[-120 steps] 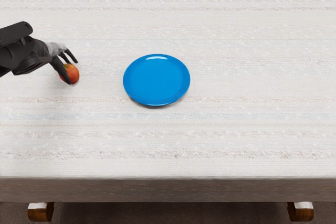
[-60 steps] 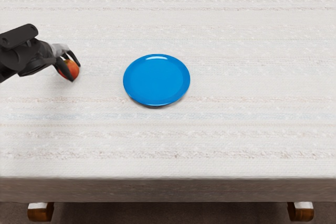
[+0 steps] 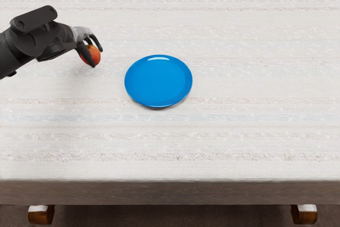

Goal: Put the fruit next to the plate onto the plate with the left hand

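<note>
Your left hand (image 3: 87, 49) comes in from the left edge, forearm slanting toward the plate (image 3: 158, 80), and it is clenched around the fruit (image 3: 93, 53). Dark fingers (image 3: 86, 57) curl over its top and down its near side, so only a slice of it shows between them. The fruit sits in that grasp, left of the plate and a little farther back, clearly apart from the rim and not over it. Whether it clears the table (image 3: 255, 131) you cannot read for certain: there is no plain shadow under it, but the hand's raised pose suggests it is off the cloth. The wrap-over grip makes sense to me, since a round thing would roll out of a pinch, so the fingers cage it from above while the palm backs it from the left. What shows of the fruit is small, round and smooth, orange-red with a paler yellowish patch; it could be an apple or a peach, too little is visible to say. The plate is blue and shallow, with nothing on it, lying flat near the table's middle. My read: the grasp is made, and the carry to the plate and the release are not yet done. Your right arm does not show
</note>
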Motion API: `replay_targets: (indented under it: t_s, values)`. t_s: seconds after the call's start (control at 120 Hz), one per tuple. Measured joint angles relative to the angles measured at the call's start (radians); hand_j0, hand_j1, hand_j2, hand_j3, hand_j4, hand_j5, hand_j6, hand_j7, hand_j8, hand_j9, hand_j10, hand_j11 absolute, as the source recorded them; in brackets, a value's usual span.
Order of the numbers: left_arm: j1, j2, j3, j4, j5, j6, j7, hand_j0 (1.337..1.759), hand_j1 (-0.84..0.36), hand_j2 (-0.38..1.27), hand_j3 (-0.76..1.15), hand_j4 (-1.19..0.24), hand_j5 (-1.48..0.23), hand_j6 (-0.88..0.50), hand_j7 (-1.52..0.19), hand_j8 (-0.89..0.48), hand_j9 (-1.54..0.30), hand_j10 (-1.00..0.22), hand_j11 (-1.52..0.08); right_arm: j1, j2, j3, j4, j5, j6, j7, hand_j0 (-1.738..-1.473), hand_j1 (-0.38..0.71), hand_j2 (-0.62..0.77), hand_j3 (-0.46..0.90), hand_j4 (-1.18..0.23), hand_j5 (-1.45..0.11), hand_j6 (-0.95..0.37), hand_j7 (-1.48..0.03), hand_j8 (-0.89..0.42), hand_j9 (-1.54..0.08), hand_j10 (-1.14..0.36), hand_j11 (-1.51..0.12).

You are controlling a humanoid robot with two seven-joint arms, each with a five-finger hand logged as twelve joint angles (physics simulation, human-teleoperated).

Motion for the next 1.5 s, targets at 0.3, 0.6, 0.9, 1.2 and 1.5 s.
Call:
replay_targets:
  t_s: [0.3, 0.6, 0.9, 1.2, 1.5]
  values:
    - [-0.035, -0.113, -0.045, -0.001, -0.025, 0.0, 0.0, 1.658, -0.28, 0.18, 0.0, -0.55, -0.74, -0.47, -0.73, -0.46, -0.73, -0.55, -0.73, 0.0, 0.0, 0.0, 0.0, 0.0, 0.0, 0.0, -1.658, -0.35, 0.0, 0.0, 0.0, 0.0, 0.0, 0.0, 0.0, 0.0, 0.0, 0.0]
    - [-0.034, -0.151, -0.087, -0.001, -0.05, 0.002, 0.0, 1.658, -0.29, 0.28, 0.0, -0.55, -0.73, -0.5, -0.72, -0.49, -0.72, -0.55, -0.72, 0.0, 0.0, 0.0, 0.0, 0.0, 0.0, 0.0, -1.658, -0.35, 0.0, 0.0, 0.0, 0.0, 0.0, 0.0, 0.0, 0.0, 0.0, 0.0]
    - [-0.034, -0.151, -0.091, -0.001, -0.062, 0.001, -0.005, 1.658, -0.07, 0.17, 0.0, -0.35, -0.45, -0.33, -0.45, -0.32, -0.45, -0.35, -0.45, 0.0, 0.0, 0.0, 0.0, 0.0, 0.0, 0.0, -1.658, -0.35, 0.0, 0.0, 0.0, 0.0, 0.0, 0.0, 0.0, 0.0, 0.0, 0.0]
    - [-0.075, -0.07, -0.091, -0.042, -0.074, -0.007, -0.009, 1.658, 0.23, 0.04, 0.0, -0.1, -0.13, -0.09, -0.12, -0.09, -0.12, -0.1, -0.12, 0.0, 0.0, 0.0, 0.0, 0.0, 0.0, 0.0, -1.658, -0.35, 0.0, 0.0, 0.0, 0.0, 0.0, 0.0, 0.0, 0.0, 0.0, 0.0]
    - [-0.063, 0.212, -0.091, -0.118, -0.108, -0.035, -0.009, 1.658, 0.31, 0.01, 0.0, -0.04, -0.05, -0.04, -0.05, -0.04, -0.05, -0.04, -0.05, 0.0, 0.0, 0.0, 0.0, 0.0, 0.0, 0.0, -1.658, -0.35, 0.0, 0.0, 0.0, 0.0, 0.0, 0.0, 0.0, 0.0, 0.0, 0.0]
